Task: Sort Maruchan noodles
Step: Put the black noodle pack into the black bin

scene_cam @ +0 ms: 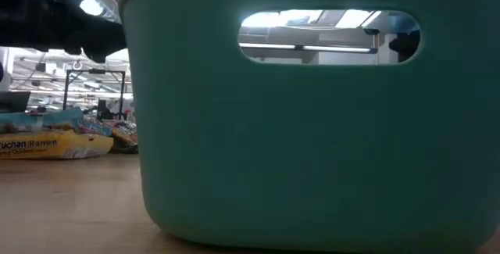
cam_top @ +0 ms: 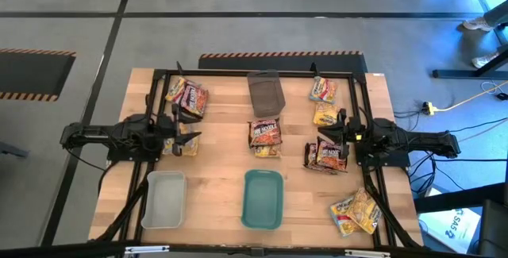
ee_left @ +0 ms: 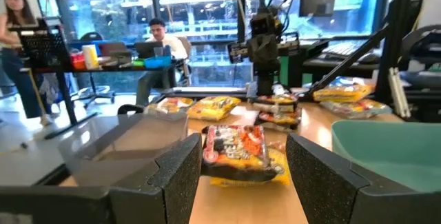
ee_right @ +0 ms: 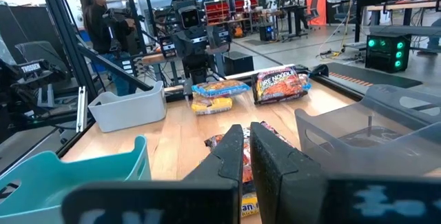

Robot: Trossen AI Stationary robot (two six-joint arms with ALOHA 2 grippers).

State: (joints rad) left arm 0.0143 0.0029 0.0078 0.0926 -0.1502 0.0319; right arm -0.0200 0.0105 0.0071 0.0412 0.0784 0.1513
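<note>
Maruchan noodle packets lie flat in small heaps on the wooden table: far left [cam_top: 187,96], under my left gripper [cam_top: 184,144], centre [cam_top: 266,136], far right [cam_top: 322,91], right of centre [cam_top: 327,156] and near right [cam_top: 355,212]. My left gripper [ee_left: 244,176] hovers level at the table's left, open, nothing between its fingers; the centre heap [ee_left: 238,151] lies beyond it. My right gripper [ee_right: 245,145] hovers level at the table's right, shut and holding nothing, above a dark packet [ee_right: 220,141].
A grey tray [cam_top: 266,91] stands at the far centre, a white tray [cam_top: 165,199] near left, and a teal tray [cam_top: 263,199] near centre, which fills the low view [scene_cam: 312,129]. A black frame [cam_top: 238,73] rims the table. People sit and stand in the room beyond.
</note>
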